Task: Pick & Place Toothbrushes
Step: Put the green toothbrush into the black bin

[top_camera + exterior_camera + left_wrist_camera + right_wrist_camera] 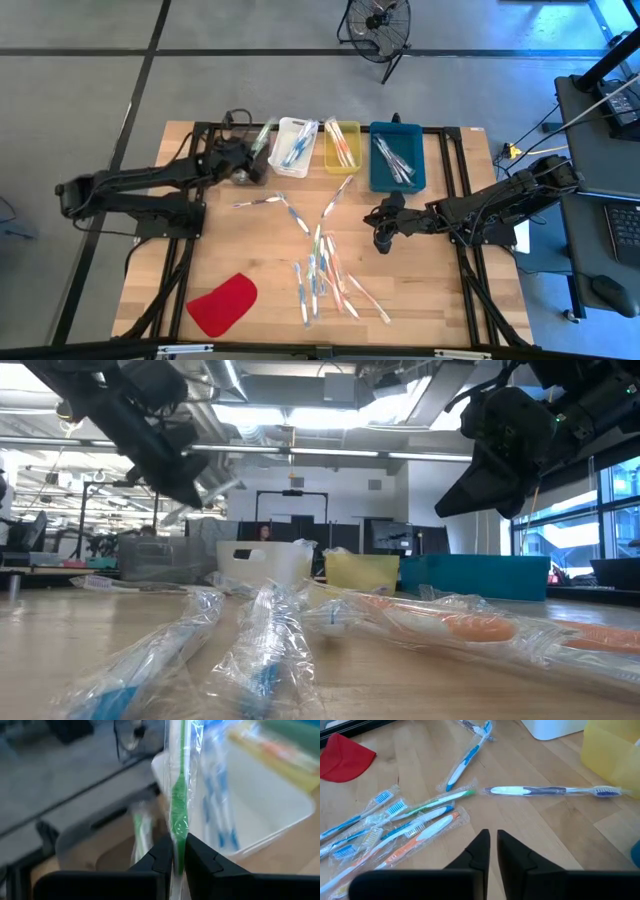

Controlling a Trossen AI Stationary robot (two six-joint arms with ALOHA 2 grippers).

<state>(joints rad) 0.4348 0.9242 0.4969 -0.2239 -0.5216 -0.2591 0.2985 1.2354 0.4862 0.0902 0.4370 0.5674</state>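
The left gripper (178, 857) pinches a wrapped green toothbrush (178, 795) upright just beside the white bin (294, 146), probably to drop it with others of its colour. Blue brushes fill that white bin, orange ones the yellow bin (342, 146), dark ones the blue bin (397, 156). The right gripper (493, 845), nearly closed and empty, hovers beside the loose toothbrushes (325, 270) mid-tabletop (440, 290).

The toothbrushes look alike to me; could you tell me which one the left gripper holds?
The green-handled toothbrush in clear wrap, pinched upright in the left gripper beside the white bin. The others lie loose on the table or in bins.
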